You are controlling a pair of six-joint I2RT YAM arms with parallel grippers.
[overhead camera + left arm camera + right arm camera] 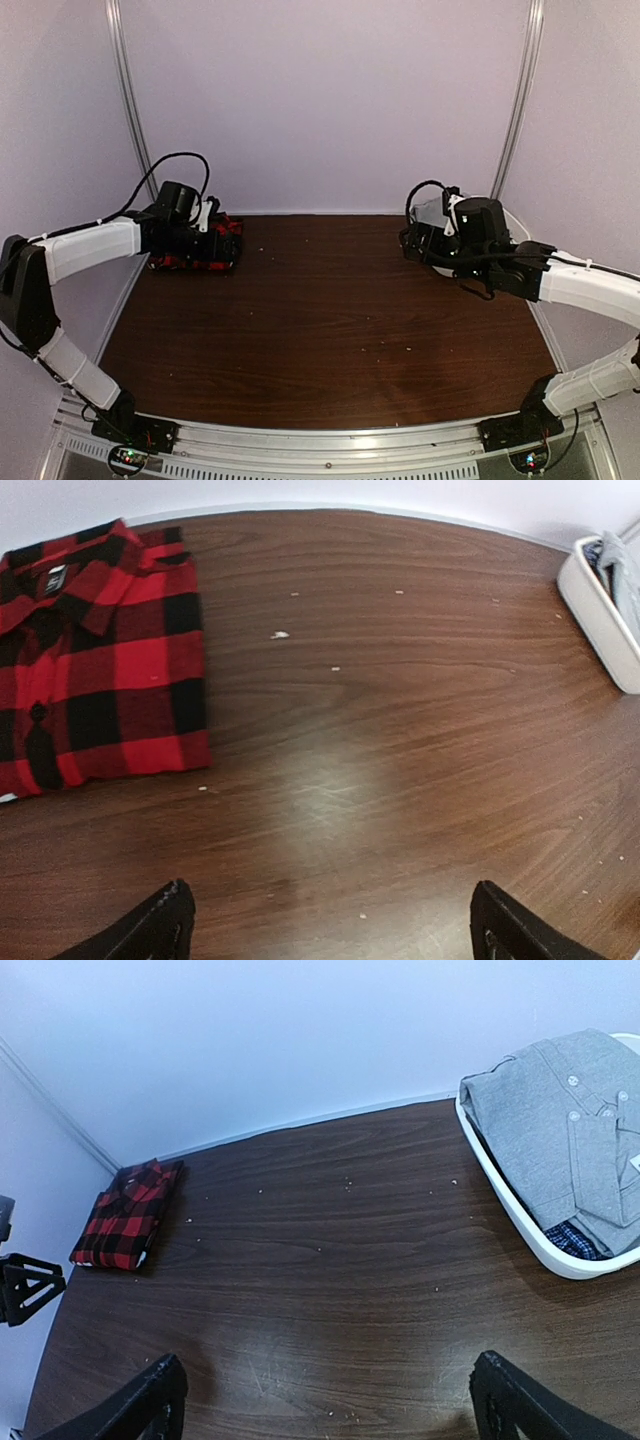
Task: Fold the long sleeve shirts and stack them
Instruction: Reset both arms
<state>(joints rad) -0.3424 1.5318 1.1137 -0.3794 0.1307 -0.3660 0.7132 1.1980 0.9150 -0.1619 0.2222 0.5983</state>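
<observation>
Folded red-and-black check shirt [100, 660] lying flat at the far left corner of the dark wooden tabletop [330, 310], left pincer [330, 920] released and spread wide near it, right pincer [325, 1400] likewise released, near a white basket [520, 1225] holding a grey shirt [560, 1120]

A dark wood-grain table [330, 330] fills the middle of the top view, dotted with pale specks [280, 635]. A white bin [600, 620] sits at its upper right. Pale walls [320, 100] rise behind, and a metal rail [330, 440] runs along the bottom.
</observation>
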